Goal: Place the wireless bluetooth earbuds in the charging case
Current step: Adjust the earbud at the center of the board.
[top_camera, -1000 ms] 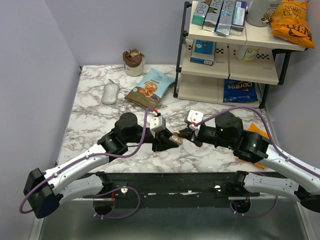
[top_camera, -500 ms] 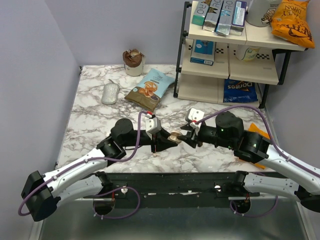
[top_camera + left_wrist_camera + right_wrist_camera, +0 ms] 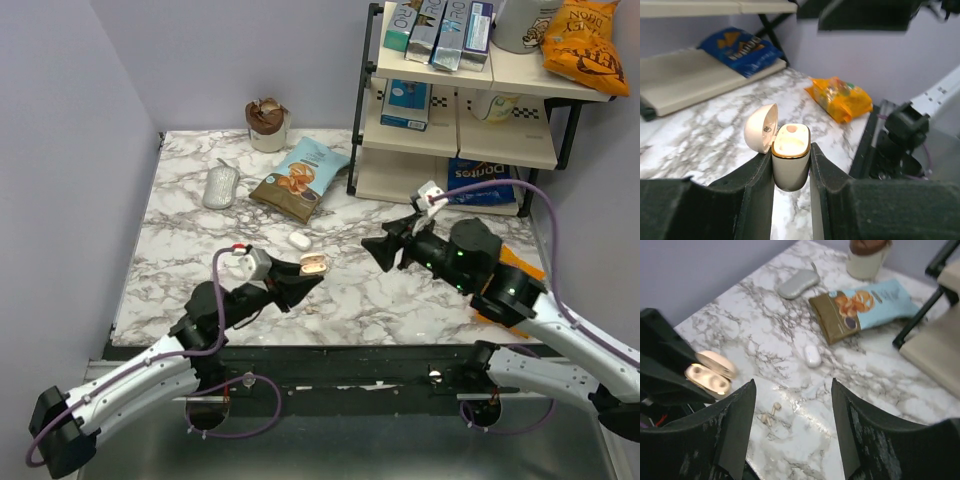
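Observation:
The charging case (image 3: 790, 160) is cream-white with a gold rim and its lid (image 3: 761, 128) hangs open. My left gripper (image 3: 791, 151) is shut on its body and holds it above the marble. In the top view the case (image 3: 314, 264) sits at the tip of the left gripper (image 3: 303, 274), near the table's front. Both earbuds (image 3: 768, 415) lie together on the marble, to the left of my right gripper (image 3: 792, 385). That right gripper (image 3: 378, 250) hangs open and empty, right of the case (image 3: 707, 376).
A small white oval pebble-like case (image 3: 299, 239) lies on the marble beyond the held case. At the back left are a grey oval object (image 3: 220, 186), a snack bag (image 3: 300, 177) and a cup (image 3: 267, 124). A shelf rack (image 3: 460, 100) fills the back right. An orange bag (image 3: 840, 97) lies under the right arm.
The grippers, close together a second ago, have parted. The left arm drew back toward the near left with the case. The right gripper opened and pulled back toward the shelf.

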